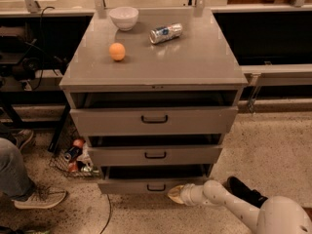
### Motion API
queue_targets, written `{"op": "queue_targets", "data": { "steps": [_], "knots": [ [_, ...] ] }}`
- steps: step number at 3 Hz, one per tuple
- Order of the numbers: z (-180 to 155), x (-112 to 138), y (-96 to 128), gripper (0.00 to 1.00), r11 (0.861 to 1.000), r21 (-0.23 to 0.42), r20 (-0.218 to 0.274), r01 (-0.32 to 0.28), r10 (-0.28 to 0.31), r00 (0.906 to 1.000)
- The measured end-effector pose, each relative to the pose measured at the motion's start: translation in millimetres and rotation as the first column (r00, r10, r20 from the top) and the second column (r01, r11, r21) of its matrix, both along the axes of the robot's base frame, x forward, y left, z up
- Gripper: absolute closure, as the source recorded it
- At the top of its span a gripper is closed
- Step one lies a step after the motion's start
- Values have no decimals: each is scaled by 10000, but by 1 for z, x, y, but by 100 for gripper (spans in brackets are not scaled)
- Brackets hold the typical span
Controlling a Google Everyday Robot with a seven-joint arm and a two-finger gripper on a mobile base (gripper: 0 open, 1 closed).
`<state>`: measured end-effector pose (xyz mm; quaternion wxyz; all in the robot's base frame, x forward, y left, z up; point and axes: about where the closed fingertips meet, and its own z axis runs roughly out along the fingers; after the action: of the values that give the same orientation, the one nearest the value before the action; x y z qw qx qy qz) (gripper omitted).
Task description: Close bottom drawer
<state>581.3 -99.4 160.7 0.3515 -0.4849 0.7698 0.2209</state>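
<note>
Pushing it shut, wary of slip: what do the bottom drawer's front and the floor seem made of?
Bottom drawer: probably grey painted metal, flat matte sheen. Floor: speckled, faintly glossy, likely terrazzo. The gripper is at the drawer front's right end.

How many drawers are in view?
3, stacked in the cabinet: top drawer, middle drawer, bottom drawer, all ajar. Gripper is at the bottom drawer's front, right of its handle.
</note>
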Motion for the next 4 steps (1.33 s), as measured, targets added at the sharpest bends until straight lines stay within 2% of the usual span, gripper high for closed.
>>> {"op": "queue_targets", "data": {
  "steps": [1,2,3,4],
  "knots": [
    [8,29,2,100,10000,76,701,-6,0,9975],
    [17,53,-5,100,9998,53,1323,180,-186,9910],
    [23,66,-14,100,9992,0,1726,411,-405,9842],
    [28,55,-48,100,9934,-383,1783,1084,-999,9789]
  ]
}}
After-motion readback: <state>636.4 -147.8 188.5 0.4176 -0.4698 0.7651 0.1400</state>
